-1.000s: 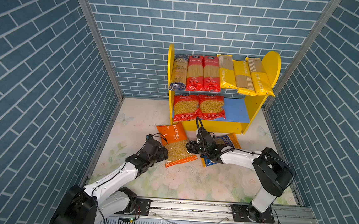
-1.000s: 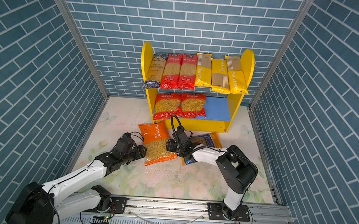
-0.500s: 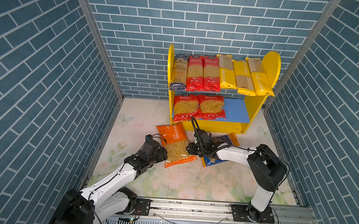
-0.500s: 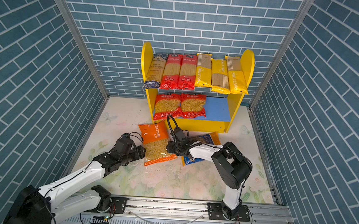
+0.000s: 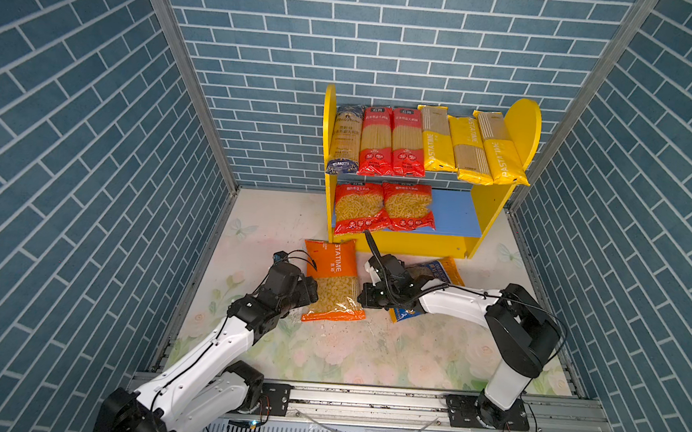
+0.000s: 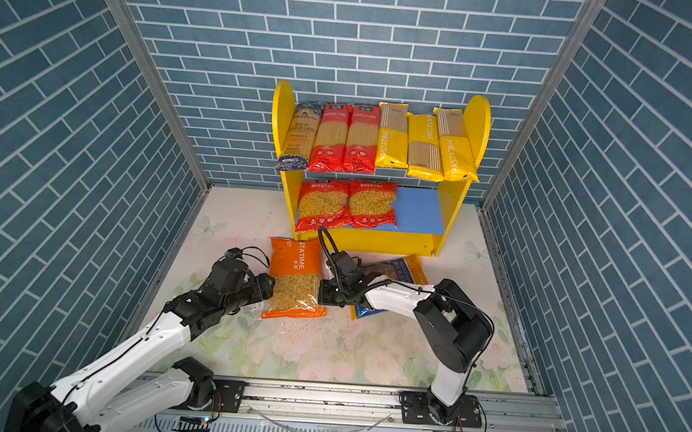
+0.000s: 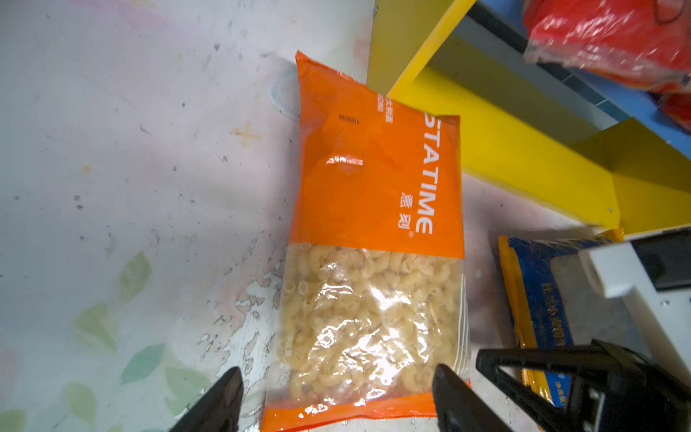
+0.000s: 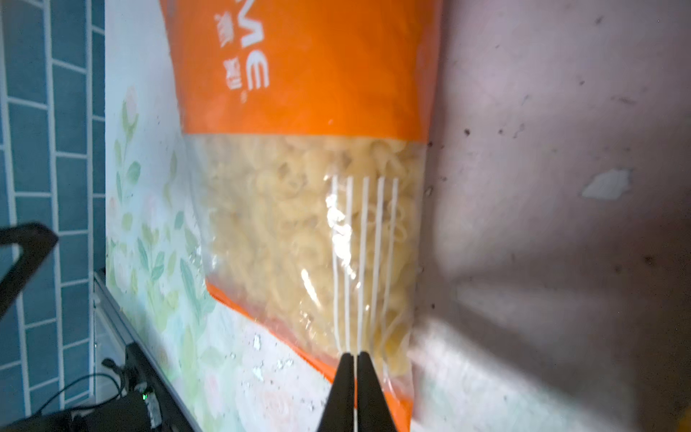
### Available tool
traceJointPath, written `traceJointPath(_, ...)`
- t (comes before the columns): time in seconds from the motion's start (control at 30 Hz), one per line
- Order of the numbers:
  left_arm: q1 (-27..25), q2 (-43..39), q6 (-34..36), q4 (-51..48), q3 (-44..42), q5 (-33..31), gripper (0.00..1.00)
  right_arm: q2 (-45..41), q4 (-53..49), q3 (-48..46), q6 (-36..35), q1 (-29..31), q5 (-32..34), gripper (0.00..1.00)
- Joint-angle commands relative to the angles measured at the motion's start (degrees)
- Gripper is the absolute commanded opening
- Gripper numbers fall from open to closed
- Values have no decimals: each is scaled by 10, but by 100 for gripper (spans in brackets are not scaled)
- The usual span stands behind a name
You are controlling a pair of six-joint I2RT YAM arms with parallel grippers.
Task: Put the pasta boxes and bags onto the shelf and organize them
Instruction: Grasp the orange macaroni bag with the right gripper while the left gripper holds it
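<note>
Left end effector (image 7: 338,370) open, straddling orange bag (image 7: 374,179) bottom end; right end effector (image 8: 354,357) closed at that bag's side edge.

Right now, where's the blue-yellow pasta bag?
In both top views the blue-yellow bag lies on the floor right of centre, just in front of the shelf, beside the orange bag and partly under the right arm.

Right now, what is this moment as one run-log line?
left gripper open over orange bag | right gripper shut at its edge | blue-yellow bag under right arm
</note>
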Motion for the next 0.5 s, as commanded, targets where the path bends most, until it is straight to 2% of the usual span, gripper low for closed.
traceJointPath(0.0,27,-12,13,-27,-5,2,81,-55,-50,-38,7,5,-18,4)
traceJointPath(0.13,39,7,7,9,-18,22,81,-105,-74,-59,8,5,-4,3)
traceJointPath(0.23,39,41,12,35,-18,29,80,-112,-69,-53,11,0,10,11)
traceJointPath(0.47,39,105,34,84,-12,21,80,-54,32,-25,62,-16,46,54)
